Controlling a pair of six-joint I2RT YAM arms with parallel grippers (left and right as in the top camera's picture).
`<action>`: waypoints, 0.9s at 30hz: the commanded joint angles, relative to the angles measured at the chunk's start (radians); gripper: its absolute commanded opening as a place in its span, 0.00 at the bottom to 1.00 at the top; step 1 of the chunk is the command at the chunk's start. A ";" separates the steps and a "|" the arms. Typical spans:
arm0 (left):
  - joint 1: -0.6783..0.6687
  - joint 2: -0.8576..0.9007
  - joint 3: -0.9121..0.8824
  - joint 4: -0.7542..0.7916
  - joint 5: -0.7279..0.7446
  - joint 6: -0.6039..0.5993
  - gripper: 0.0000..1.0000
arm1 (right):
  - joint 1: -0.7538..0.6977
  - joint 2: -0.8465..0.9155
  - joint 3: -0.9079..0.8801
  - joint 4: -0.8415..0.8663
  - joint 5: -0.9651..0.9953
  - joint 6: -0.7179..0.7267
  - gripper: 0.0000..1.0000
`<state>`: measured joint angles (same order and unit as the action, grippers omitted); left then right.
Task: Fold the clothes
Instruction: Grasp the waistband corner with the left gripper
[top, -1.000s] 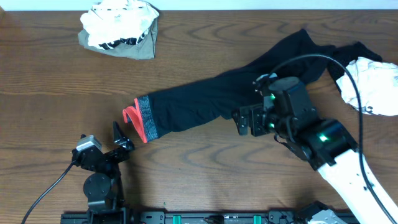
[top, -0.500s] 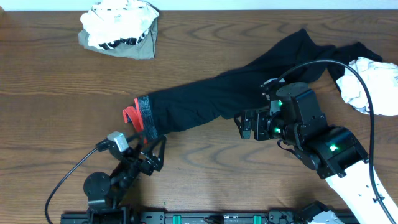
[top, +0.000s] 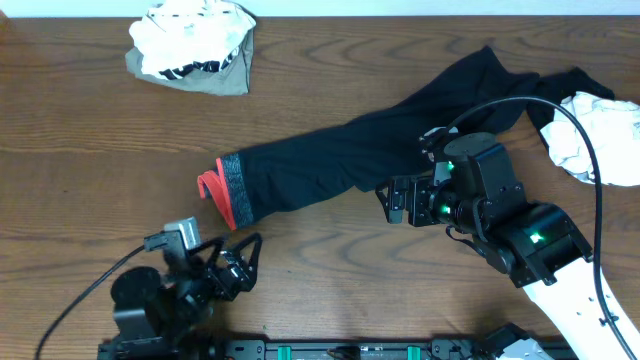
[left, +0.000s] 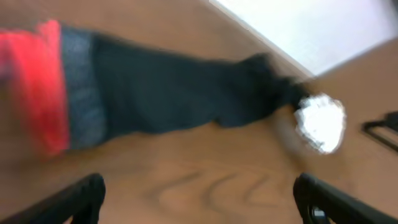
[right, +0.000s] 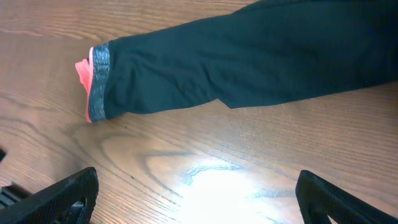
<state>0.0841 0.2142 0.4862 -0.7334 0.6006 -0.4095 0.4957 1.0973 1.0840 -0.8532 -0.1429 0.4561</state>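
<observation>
A long black garment (top: 350, 150) with a grey band and red-orange lining (top: 213, 187) lies stretched across the table from centre left to upper right. It shows blurred in the left wrist view (left: 168, 93) and sharp in the right wrist view (right: 249, 56). My left gripper (top: 243, 265) is open and empty near the front edge, below the garment's red end. My right gripper (top: 392, 200) is open and empty just below the garment's middle.
A crumpled white and olive garment (top: 193, 42) lies at the back left. A white garment (top: 600, 135) lies at the right edge beside the black one. The brown wooden table (top: 80, 140) fills the view.
My left arm has moved toward the front edge and to the right, to just below the garment's red end. The right arm and the garment have stayed still in the last half second.
</observation>
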 joint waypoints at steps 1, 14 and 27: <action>0.002 0.103 0.122 -0.144 -0.216 0.282 0.98 | -0.006 -0.009 0.009 -0.003 -0.007 0.011 0.99; 0.002 0.356 0.138 -0.109 -0.185 -0.024 0.98 | -0.006 -0.009 0.009 0.005 -0.007 0.012 0.99; -0.042 0.941 0.155 0.068 -0.299 -0.101 0.98 | -0.006 -0.009 0.009 0.004 -0.007 0.011 0.99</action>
<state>0.0689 1.0767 0.6079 -0.7021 0.3260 -0.4744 0.4953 1.0973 1.0840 -0.8486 -0.1429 0.4568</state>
